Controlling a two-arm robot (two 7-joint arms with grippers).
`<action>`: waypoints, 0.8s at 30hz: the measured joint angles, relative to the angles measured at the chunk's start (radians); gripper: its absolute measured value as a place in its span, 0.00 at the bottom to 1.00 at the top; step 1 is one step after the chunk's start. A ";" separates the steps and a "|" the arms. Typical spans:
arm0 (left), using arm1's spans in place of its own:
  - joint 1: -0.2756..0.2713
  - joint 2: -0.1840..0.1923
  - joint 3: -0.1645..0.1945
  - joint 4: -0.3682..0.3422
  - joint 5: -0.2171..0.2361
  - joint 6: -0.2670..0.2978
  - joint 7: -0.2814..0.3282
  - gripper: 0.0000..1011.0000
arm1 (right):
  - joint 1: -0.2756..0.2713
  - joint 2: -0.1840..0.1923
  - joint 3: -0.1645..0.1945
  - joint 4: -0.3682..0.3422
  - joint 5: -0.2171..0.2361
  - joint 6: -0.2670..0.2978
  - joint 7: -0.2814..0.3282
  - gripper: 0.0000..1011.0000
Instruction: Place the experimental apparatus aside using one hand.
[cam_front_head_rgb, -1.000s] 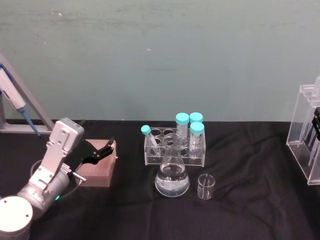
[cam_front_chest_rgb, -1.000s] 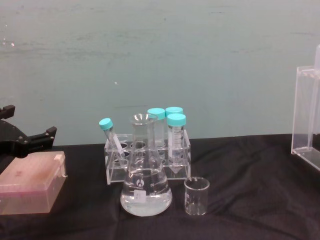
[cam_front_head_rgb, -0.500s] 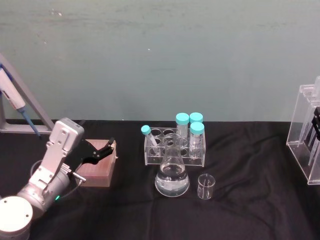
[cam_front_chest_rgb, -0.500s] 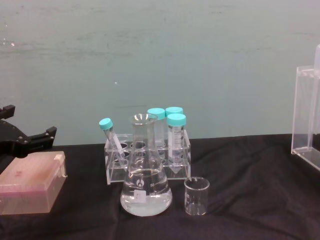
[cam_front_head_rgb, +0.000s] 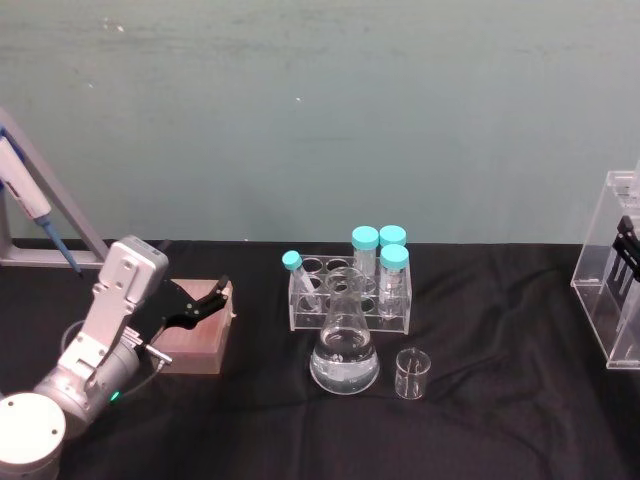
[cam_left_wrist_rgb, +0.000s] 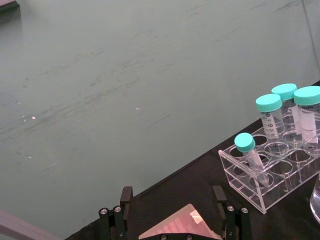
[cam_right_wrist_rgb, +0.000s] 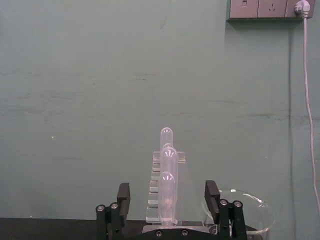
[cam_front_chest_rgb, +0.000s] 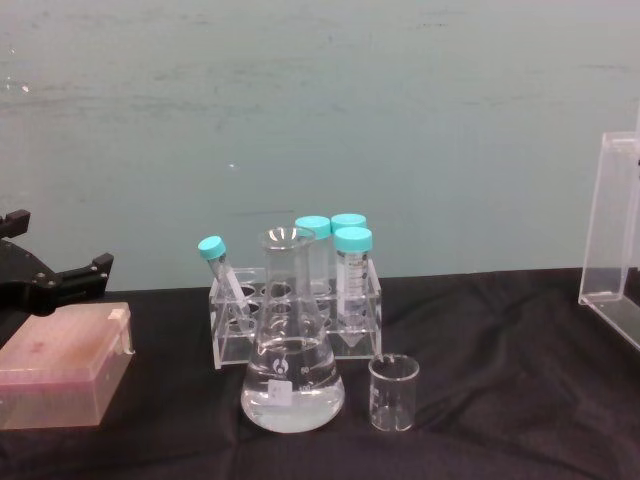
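Right tool (cam_right_wrist_rgb: 167, 192) – spread | wrist view: pipette stand (cam_right_wrist_rgb: 166, 165) centred ahead | left tool (cam_front_head_rgb: 212, 300) – spread

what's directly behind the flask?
A clear rack with four teal-capped tubes, one of them leaning. The flask covers the rack's front middle, so what those wells hold cannot be told.

1. Centre of worktop (cam_front_head_rgb: 500, 420): flask (cam_front_head_rgb: 344, 358), with beaker (cam_front_head_rgb: 411, 374) just right of it.
2. Tube rack (cam_front_head_rgb: 310, 300) directly behind flask.
3. Box (cam_front_head_rgb: 195, 338) towards left edge.
4. Pipette stand (cam_front_head_rgb: 605, 290) at right edge.
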 joint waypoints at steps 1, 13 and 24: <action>0.000 0.000 0.000 0.000 0.000 0.000 0.000 0.99 | 0.000 0.000 0.000 0.000 0.000 0.000 0.000 0.96; 0.000 0.000 0.000 0.000 0.000 0.000 0.000 0.99 | 0.000 0.000 0.000 0.000 0.000 0.000 0.000 0.99; 0.000 0.000 0.000 0.000 0.000 0.000 0.000 0.99 | 0.000 0.000 0.000 0.000 0.000 0.000 0.000 0.99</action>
